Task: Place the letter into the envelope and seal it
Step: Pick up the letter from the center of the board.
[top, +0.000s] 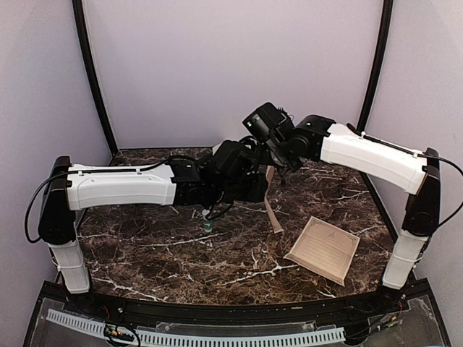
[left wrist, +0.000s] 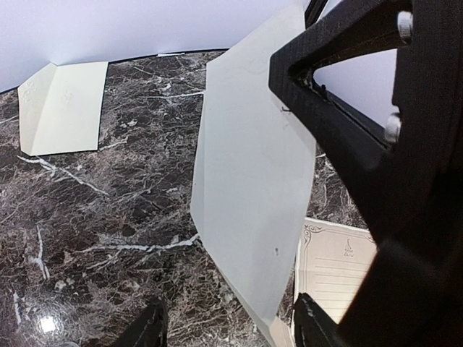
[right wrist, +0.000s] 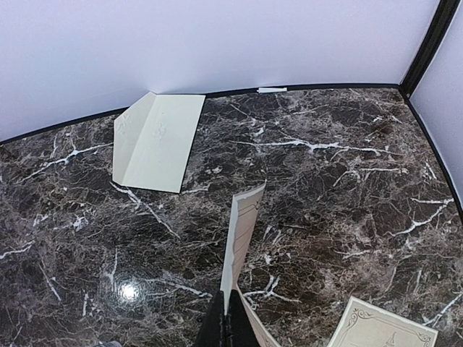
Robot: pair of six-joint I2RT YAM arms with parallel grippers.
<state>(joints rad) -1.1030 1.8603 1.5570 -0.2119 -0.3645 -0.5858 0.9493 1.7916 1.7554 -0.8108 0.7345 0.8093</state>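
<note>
Your right gripper [right wrist: 228, 319] clenched on pale sheet [left wrist: 249, 181], holding it upright on edge, mid-table. Your left gripper [left wrist: 230, 329] spread, sheet's lower corner between fingers, ungripped. Letter [top: 323, 249] lies flat near right, nearer your right arm.

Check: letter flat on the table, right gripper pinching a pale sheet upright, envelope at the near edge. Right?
No: the envelope lies at the far edge by the back wall, per the right wrist view. The letter is flat on the table; the right gripper pinches the pale sheet upright.
</note>
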